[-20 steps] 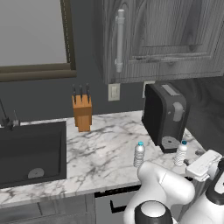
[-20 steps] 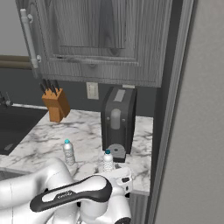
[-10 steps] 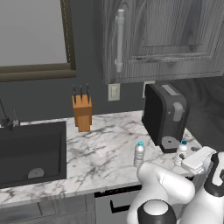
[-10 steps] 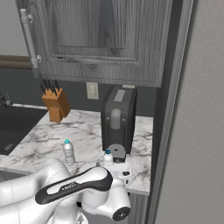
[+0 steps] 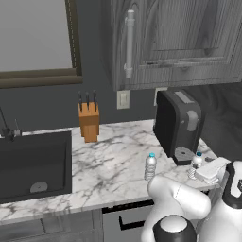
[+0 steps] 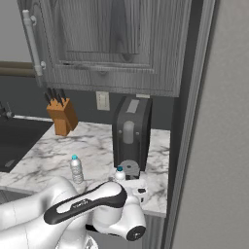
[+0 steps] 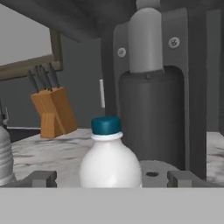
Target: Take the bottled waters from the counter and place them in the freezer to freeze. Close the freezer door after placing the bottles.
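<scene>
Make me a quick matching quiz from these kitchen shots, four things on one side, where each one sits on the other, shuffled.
Things:
1. knife block
2. coffee machine
3. sink
4. pincer

Places:
A. set into the counter at its left end
B. open, either side of a bottled water
C. by the wall, under the outlet
D. at the counter's right end, under the cabinet

Pairs: 1-C, 2-D, 3-A, 4-B

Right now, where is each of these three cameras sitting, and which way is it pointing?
Left base view: behind the arm's left, looking down over the counter; arm at lower right.
Right base view: behind its right; arm at lower left.
Hand view: on the hand, facing a bottle between the open fingertips.
All share that bottle and the knife block.
</scene>
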